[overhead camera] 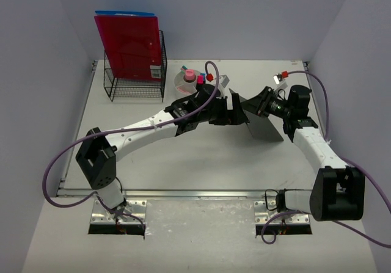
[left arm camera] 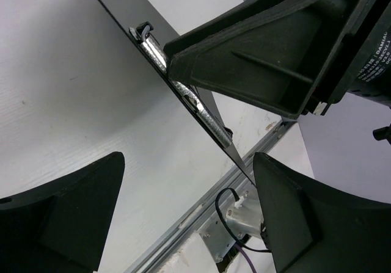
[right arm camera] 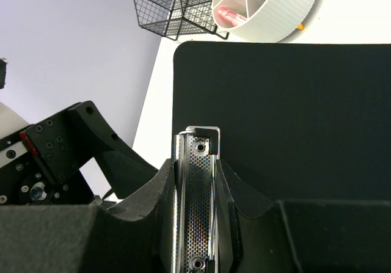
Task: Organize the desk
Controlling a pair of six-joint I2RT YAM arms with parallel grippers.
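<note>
— Holding anything, the right gripper (right arm camera: 195,190)?
— Yes. Its jaws are drawn in narrow on the silver perforated metal clip (right arm camera: 195,157) of a flat black rectangular clipboard (right arm camera: 293,114), one finger on each side of the clip.
— How does the board sit?
— Tilted, near the middle of the large flat off-white desk (overhead camera: 183,163), a little right of centre. Whether its lower edge touches the tabletop I cannot tell.
— And the left gripper (left arm camera: 186,163)?
— Spread wide, with nothing between its fingers. It faces the clipboard's edge, close to the right gripper, the clip just beyond its fingertips.
— Where does the desk lie?
— Between pale lavender walls (overhead camera: 36,71), its silver metal rail (overhead camera: 183,193) along the front edge, just ahead of the arm bases.
— What else stands on it?
— At the back left, a black wire basket (overhead camera: 134,87) with a red plastic folder (overhead camera: 129,47) upright in it. Just right of that, a white ribbed round container (overhead camera: 185,82) with pink items inside.
</note>
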